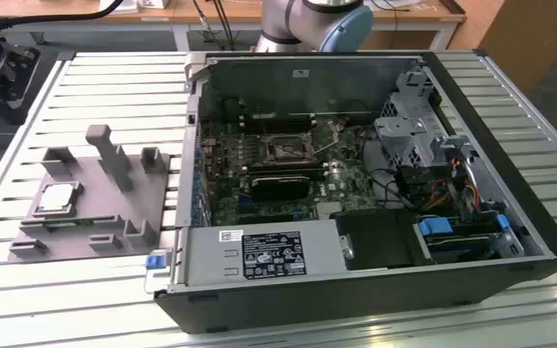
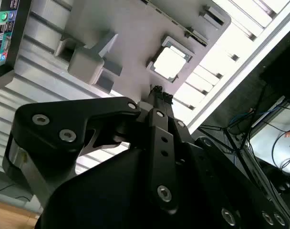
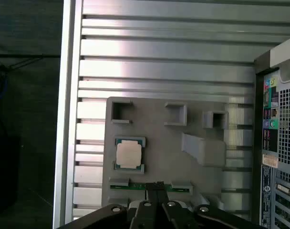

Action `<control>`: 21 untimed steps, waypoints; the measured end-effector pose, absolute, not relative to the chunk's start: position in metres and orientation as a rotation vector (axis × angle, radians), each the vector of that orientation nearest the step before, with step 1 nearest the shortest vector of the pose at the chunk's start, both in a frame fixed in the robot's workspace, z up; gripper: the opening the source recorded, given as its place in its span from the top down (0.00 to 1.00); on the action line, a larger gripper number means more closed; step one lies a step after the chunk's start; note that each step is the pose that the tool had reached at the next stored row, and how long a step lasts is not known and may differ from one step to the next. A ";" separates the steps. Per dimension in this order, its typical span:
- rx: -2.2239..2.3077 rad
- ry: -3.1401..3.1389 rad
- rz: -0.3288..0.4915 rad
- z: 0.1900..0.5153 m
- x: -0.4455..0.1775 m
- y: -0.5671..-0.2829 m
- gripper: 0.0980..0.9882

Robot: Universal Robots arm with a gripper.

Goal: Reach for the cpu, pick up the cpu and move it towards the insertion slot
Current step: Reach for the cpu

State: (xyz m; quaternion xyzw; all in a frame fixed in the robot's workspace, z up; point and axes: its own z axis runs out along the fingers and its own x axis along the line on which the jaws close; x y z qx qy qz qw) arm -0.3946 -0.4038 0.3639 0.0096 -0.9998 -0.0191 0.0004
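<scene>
The cpu (image 1: pixel 58 197) is a shiny silver square chip lying flat in a recess of the grey fixture plate (image 1: pixel 114 217), at the exterior view's left. Both wrist views show it from above, cpu (image 3: pixel 129 154) and cpu (image 2: pixel 170 63). My gripper (image 3: pixel 157 185) hangs well above the fixture plate, off to one side of the chip, with its black fingers (image 2: pixel 157 91) pressed together and nothing between them. The insertion slot (image 1: pixel 284 150) is the square black socket with a silver frame on the motherboard inside the open computer case (image 1: pixel 472 94).
Grey upright blocks (image 1: pixel 114 156) rise from the fixture plate close to the chip. A green memory stick (image 3: pixel 135 187) lies in a slot along the plate's edge. The case wall (image 1: pixel 189 181) stands between fixture and motherboard. A black card (image 1: pixel 278 185) sits below the socket. The slatted aluminium table (image 1: pixel 104 80) carries everything.
</scene>
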 end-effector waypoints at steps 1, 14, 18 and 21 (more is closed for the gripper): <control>0.030 -3.140 -0.060 0.364 -0.395 -0.404 0.99; 0.030 -3.140 -0.060 0.353 -0.402 -0.405 0.99; 0.030 -3.140 -0.060 0.347 -0.405 -0.406 0.99; 0.030 -3.139 -0.060 0.343 -0.406 -0.407 0.92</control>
